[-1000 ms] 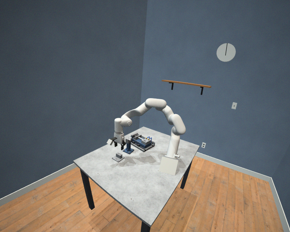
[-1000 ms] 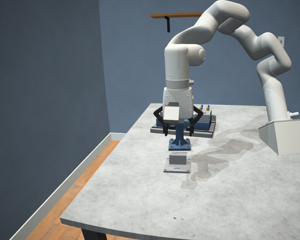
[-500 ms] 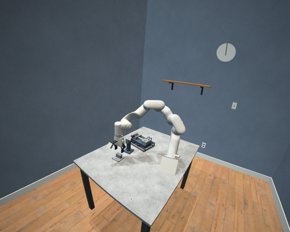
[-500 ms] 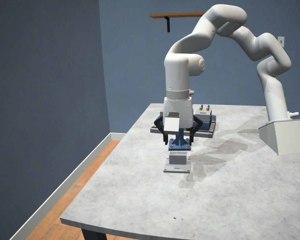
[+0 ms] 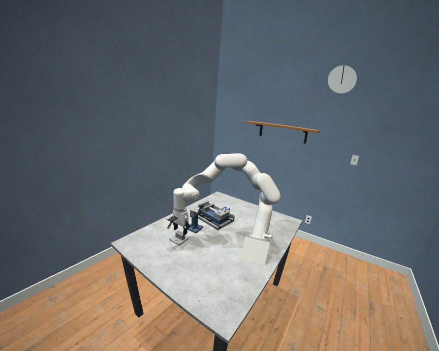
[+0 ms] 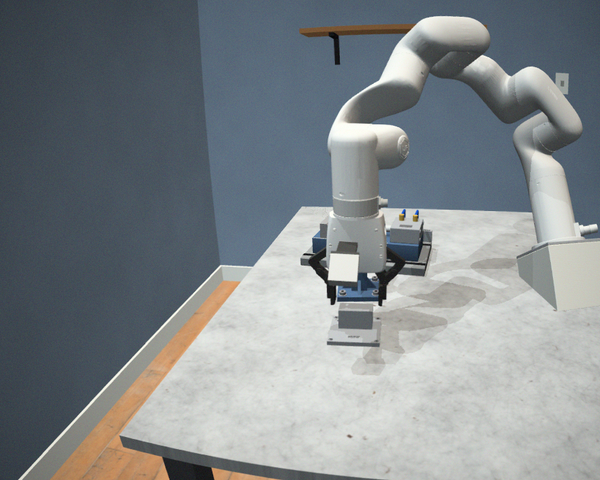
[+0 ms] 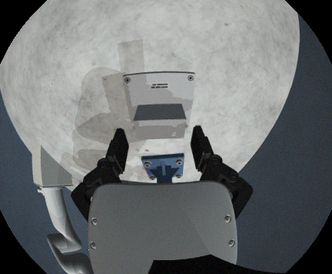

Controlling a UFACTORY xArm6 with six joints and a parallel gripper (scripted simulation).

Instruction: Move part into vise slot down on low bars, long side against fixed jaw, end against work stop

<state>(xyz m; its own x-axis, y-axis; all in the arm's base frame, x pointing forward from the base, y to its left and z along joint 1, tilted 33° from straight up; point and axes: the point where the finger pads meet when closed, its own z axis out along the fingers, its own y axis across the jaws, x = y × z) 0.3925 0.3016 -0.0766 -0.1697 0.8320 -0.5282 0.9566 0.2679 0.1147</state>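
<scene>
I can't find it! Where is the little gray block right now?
In the exterior view the gray block sits on the infeed plate near the table's left edge, in front of the blue V-block base, right below the open end effector.

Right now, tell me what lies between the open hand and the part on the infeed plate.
Nothing. In the exterior view the open hand hangs just above the part on the infeed plate, with only air between them.
</scene>
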